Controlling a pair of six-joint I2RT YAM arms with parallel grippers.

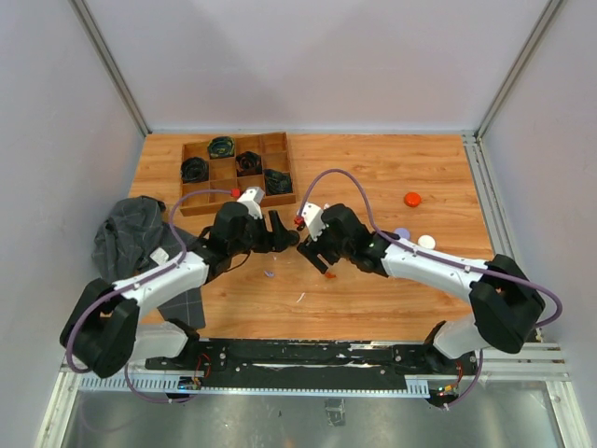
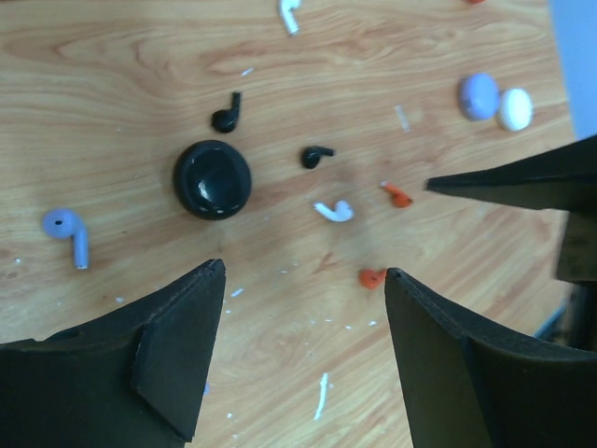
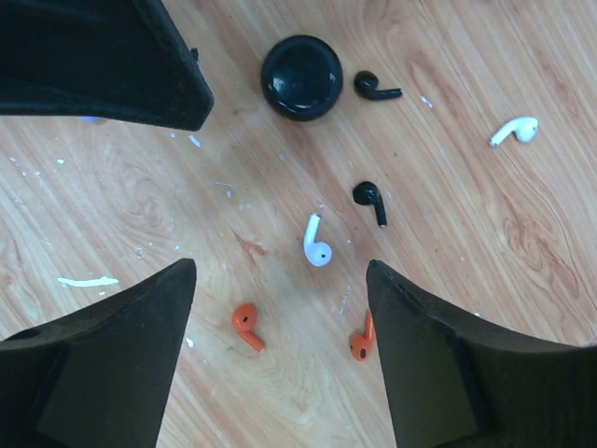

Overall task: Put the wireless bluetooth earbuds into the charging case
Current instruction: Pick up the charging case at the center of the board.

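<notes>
Two orange-red earbuds lie on the wooden table between my right gripper's open jaws; it is empty and above them. They also show in the left wrist view. A lavender earbud lies left of a round black charging case, which also shows in the right wrist view. My left gripper is open and empty, above bare wood near the case. In the top view the two grippers face each other at mid-table, with one orange earbud and the lavender earbud just in front of them.
Two black earbuds and two white ones lie around the case. Orange, lavender and white pucks sit at the right. A wooden tray with black bundles stands at the back left, and a grey cloth lies at the left.
</notes>
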